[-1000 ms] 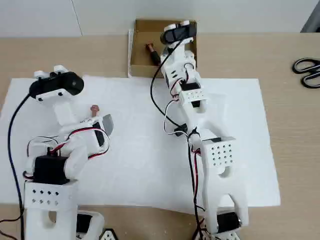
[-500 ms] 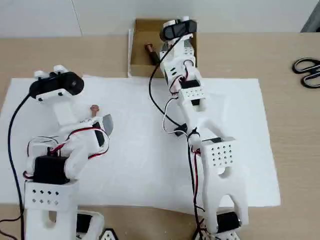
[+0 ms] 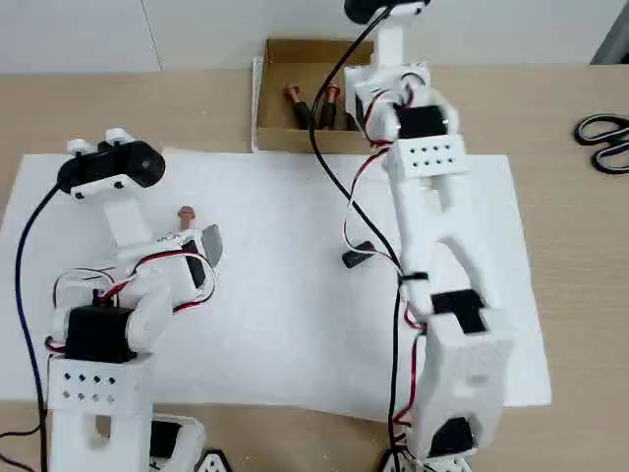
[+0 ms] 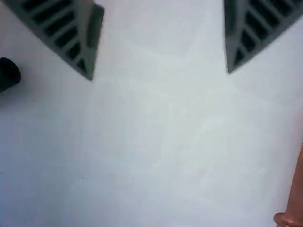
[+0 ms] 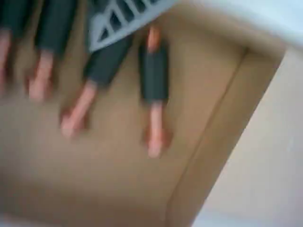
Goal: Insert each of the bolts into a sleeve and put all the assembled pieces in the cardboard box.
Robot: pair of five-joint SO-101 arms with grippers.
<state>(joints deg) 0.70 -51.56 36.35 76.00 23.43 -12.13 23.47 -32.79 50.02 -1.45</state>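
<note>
Several sleeved bolts (image 5: 154, 75) lie in the cardboard box (image 3: 285, 54).

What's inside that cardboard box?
Several copper bolts in dark sleeves lie side by side on the floor of the cardboard box. From above, the right arm covers the box's right side, so anything lying there is hidden.

Left wrist view: bolt (image 4: 297, 198) cut off at frame edge, head end just visible. Right wrist view: assembled pieces (image 5: 154, 75) in cardboard box (image 5: 213, 137) blurred, leftmost clipped; count unclear. High view: scissors (image 3: 617, 144) clipped.
</note>
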